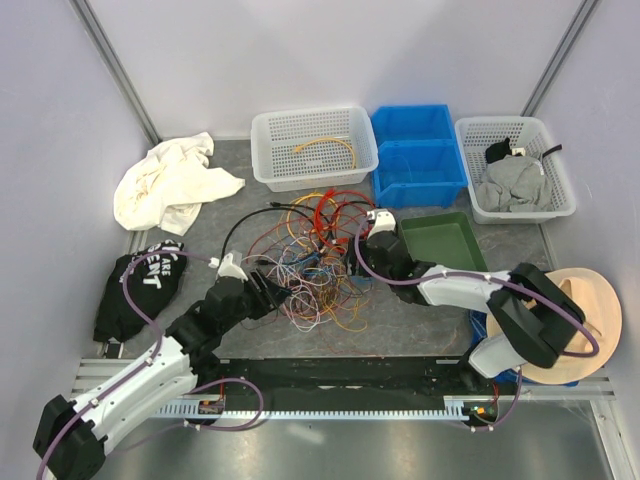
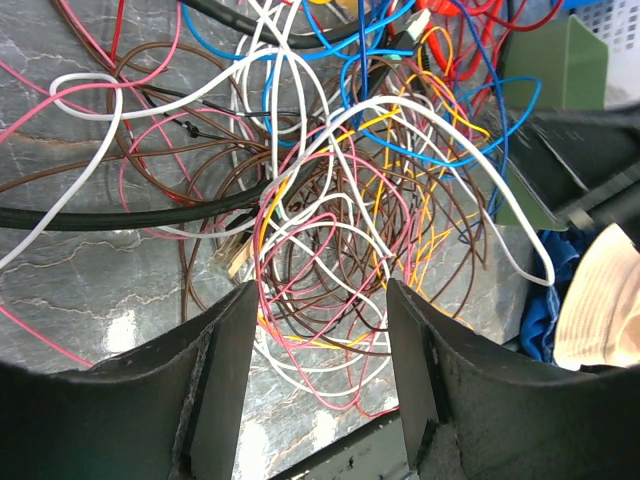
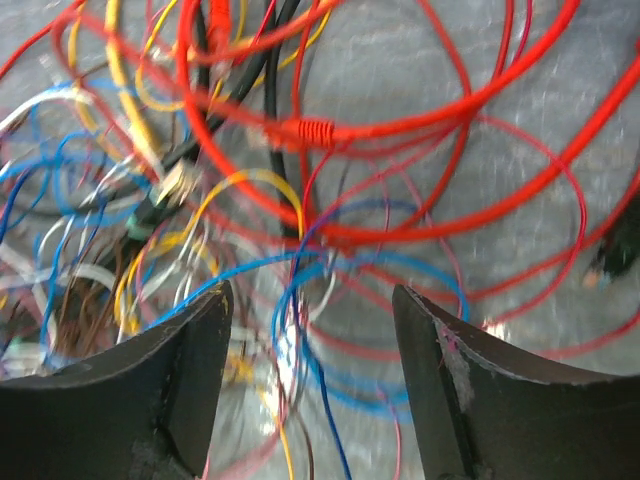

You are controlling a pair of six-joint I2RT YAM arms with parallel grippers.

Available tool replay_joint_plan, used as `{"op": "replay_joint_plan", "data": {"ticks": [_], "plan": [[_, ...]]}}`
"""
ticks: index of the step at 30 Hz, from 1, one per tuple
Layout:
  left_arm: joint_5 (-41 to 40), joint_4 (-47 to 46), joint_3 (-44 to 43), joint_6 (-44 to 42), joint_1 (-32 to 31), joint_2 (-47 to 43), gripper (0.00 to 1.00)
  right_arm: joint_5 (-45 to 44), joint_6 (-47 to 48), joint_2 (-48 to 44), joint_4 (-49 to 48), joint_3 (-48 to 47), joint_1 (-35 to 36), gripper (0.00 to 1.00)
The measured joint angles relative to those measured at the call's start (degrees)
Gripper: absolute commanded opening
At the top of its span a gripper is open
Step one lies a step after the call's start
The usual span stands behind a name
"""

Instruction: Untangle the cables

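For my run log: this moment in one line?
left gripper open over cables | right gripper open over cables | cables tangled, none gripped

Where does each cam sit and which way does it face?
Top external: above and behind, looking down on the table; left arm and right arm show, in the cables.
Left wrist: on the left arm, facing pink, white, brown loops past the left hand.
Right wrist: on the right arm, facing red, blue loops past the right hand.
Shared: top and left wrist both see the green tray.
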State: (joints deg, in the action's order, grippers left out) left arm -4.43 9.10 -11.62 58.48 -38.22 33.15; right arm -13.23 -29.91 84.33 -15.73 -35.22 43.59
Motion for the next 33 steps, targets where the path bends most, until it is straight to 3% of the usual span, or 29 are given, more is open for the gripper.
{"op": "replay_joint_plan", "data": {"ticks": [4,7,8,11,16,22,29,33], "plan": [[-0.02,1.11,0.13,0.02,0.00,-1.55,0.61,-3.32,0.85,4.35,-0.57,-3.37,0.00,0.68],[-0.04,1.68,0.35,0.02,0.00,-1.95,0.61,-6.01,1.22,5.70,-2.05,-4.20,0.00,0.60],[-0.04,1.84,0.37,0.02,0.00,-1.97,0.61,-6.69,1.27,6.58,-2.73,-4.81,0.00,0.46],[0.00,1.97,0.42,0.02,0.00,-1.99,0.61,-7.91,1.73,8.81,-5.03,-6.23,0.00,0.23],[-0.02,3.10,0.50,0.02,0.00,-3.50,0.60,-8.33,1.90,7.98,-10.95,-5.05,0.02,0.00],[-0.15,4.39,0.96,0.13,0.00,-5.97,0.60,-8.46,2.19,-0.26,-14.27,-1.29,0.13,0.00],[-3.34,9.40,-1.55,-0.92,0.00,-11.89,0.61,-8.31,2.73,-23.39,-10.62,0.96,3.89,0.00],[-6.84,9.75,-5.20,-3.15,0.00,-17.18,0.63,-8.15,3.48,-34.18,-4.37,-2.27,5.79,0.00]]}}
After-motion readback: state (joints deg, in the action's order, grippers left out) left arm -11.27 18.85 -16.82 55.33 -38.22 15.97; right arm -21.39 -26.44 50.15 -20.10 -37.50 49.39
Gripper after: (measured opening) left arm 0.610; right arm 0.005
